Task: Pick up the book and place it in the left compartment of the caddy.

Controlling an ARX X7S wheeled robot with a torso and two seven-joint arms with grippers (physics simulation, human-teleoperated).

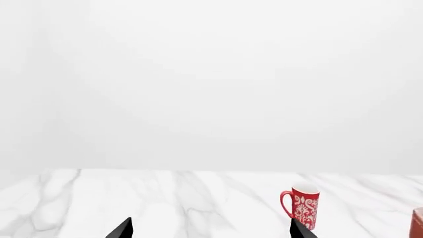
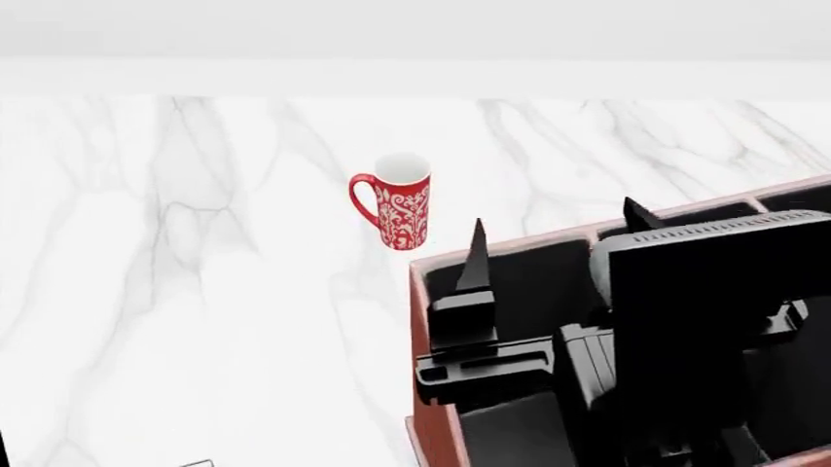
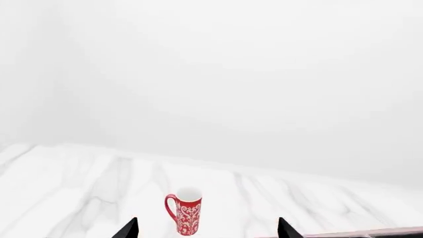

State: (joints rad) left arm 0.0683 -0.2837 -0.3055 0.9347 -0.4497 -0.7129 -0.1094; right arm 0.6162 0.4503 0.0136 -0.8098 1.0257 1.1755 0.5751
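The reddish-brown caddy [image 2: 418,341] with a black inside stands at the table's right front. Its corner also shows in the left wrist view [image 1: 417,224], and its rim in the right wrist view [image 3: 370,233]. My right gripper [image 2: 556,238] is open and empty, held over the caddy's left part with its fingertips pointing away toward the far rim. It hides most of the left compartment. In its own view the right gripper [image 3: 207,230] is wide open. My left gripper [image 1: 211,230] is open and empty above the table; it does not show in the head view. The book is mostly out of view; a bit of its edge shows at the bottom of the head view.
A red patterned mug [image 2: 396,209] stands upright on the white marble table [image 2: 195,292], just beyond the caddy's far left corner. It also shows in the left wrist view [image 1: 302,207] and the right wrist view [image 3: 186,210]. A plain white wall lies behind the table.
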